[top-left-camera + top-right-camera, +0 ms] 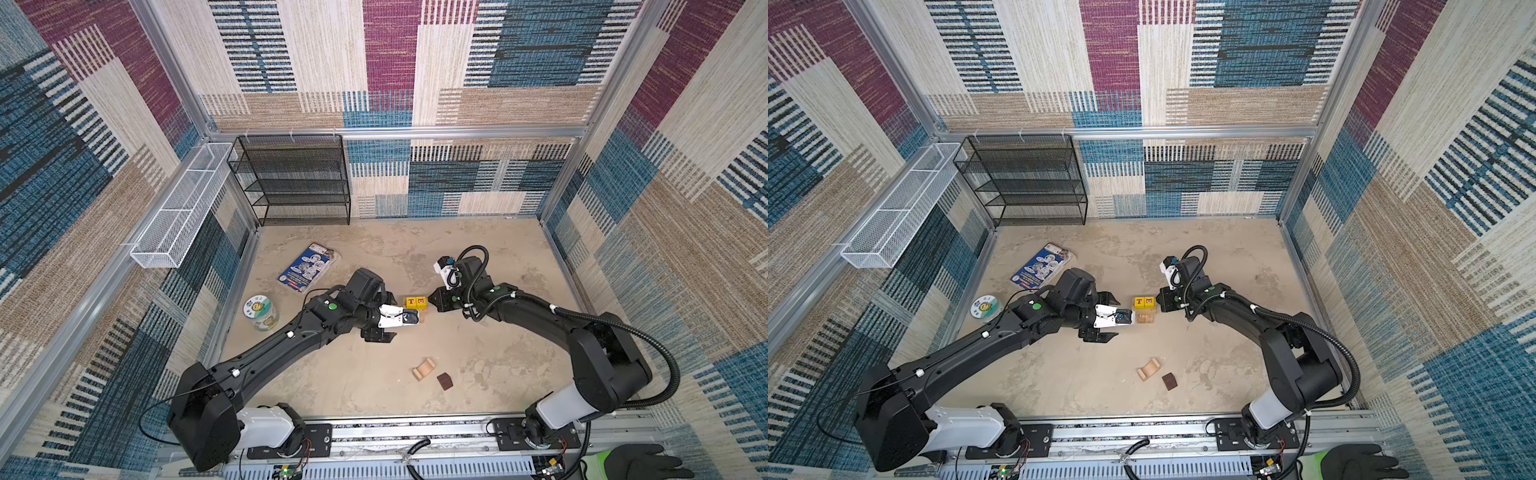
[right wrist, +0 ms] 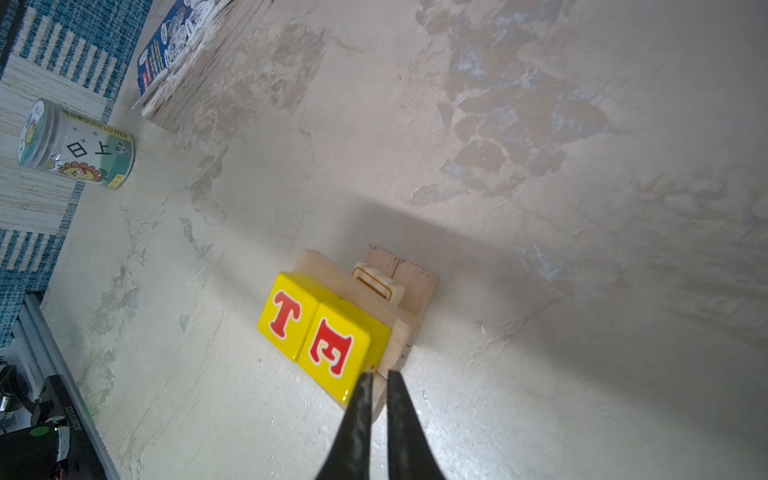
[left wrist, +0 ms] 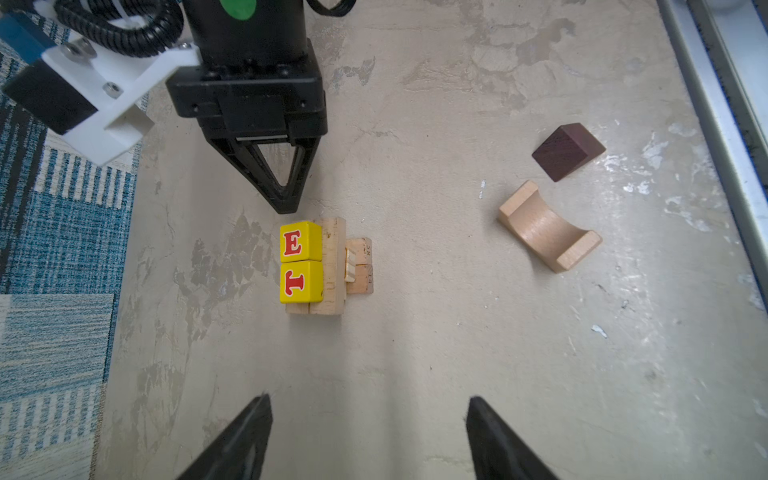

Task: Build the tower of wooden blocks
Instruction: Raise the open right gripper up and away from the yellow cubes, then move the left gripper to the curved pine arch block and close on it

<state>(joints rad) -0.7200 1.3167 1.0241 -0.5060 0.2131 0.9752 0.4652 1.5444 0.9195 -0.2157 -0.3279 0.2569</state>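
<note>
Black and spread wide, the left tool is held empty just left of the pale wooden block tower topped by two yellow lettered cubes; the right tool, closed and empty, is seen just beside the tower's right end.

Mottled beige tabletop, block stack in the middle, pale arch just beside dark cube, blue packet off left

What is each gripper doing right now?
Left gripper: open, empty.
Right gripper: shut, holding nothing, tips beside the yellow wooden cube lettered E.
</note>
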